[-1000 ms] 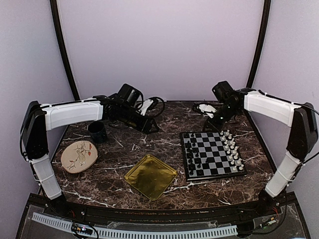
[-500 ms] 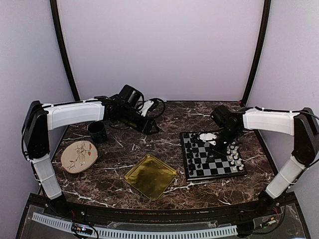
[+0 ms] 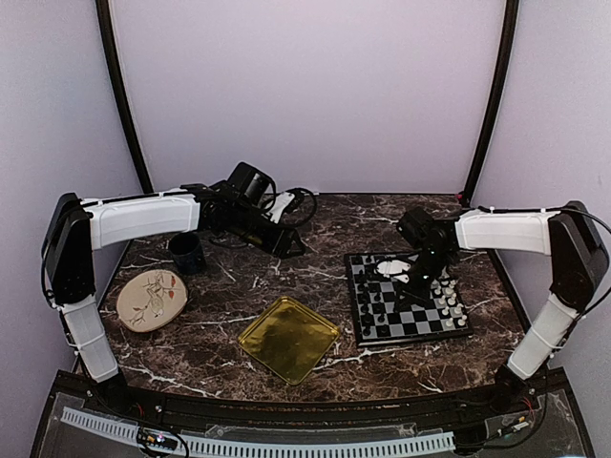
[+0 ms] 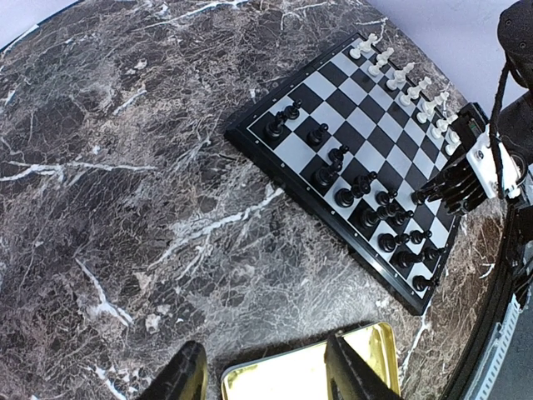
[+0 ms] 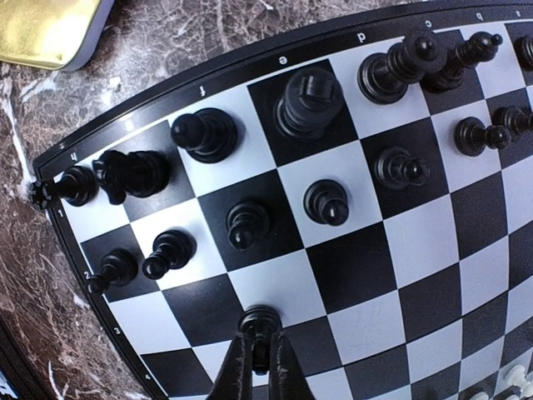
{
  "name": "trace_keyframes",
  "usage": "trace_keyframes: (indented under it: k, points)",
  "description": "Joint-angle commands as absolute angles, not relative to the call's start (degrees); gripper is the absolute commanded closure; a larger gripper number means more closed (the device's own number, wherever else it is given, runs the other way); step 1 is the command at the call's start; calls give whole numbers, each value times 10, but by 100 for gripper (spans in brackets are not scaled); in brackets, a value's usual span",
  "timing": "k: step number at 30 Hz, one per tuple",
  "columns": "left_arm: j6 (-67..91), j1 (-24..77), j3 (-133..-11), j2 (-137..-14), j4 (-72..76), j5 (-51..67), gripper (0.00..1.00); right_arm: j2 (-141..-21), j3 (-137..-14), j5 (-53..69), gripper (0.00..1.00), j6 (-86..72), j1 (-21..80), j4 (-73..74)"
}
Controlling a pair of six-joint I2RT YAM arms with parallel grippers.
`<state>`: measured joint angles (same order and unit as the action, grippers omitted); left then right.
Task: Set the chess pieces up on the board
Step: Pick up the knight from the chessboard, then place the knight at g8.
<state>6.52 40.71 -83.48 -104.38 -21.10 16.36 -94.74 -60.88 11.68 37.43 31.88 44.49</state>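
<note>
1. The board (image 3: 416, 317), a flat square of black and pale grey checks with a thin dark rim, lay on the right half of the bench (image 3: 239, 286), turned slightly against its edges. Small white letters and numbers ran along the rim.
2. The black pieces (image 3: 378, 307) stood in two uneven rows along the board's left edge. Several sat off-centre in their squares, and a few crowded close together.
3. The white pieces (image 3: 447, 289) lined the board's right edge in tight rows.
4. The right gripper (image 5: 258, 360) was low over the board. Its fingers were clenched on a black pawn (image 5: 258, 319), which stood just inward of the black rows.
5. The left gripper (image 4: 266, 377) hung above the bench towards the back edge, well apart from the board. Its fingers were spread with nothing between them.
6. A gold tray (image 3: 288, 339) lay near the middle of the front edge, just beside the board's near-left corner.
7. A floral plate (image 3: 153, 298) and a dark cup (image 3: 186, 253) sat towards the left edge.
</note>
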Motion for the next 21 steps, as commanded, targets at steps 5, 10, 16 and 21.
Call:
trace_keyframes:
  k: [5, 10, 16, 21]
  points:
    - [64, 405, -852, -1043, -219, 175, 49, -957, -693, 111, 100, 375, 323, 471]
    - [64, 405, -852, -1042, -219, 175, 49, -999, -781, 97, 100, 359, 323, 474]
    - [63, 405, -853, -1040, -221, 174, 50, -1071, -872, 75, 100, 330, 323, 454]
    - [61, 405, -855, -1039, -224, 172, 49, -1119, -921, 86, 100, 316, 323, 453]
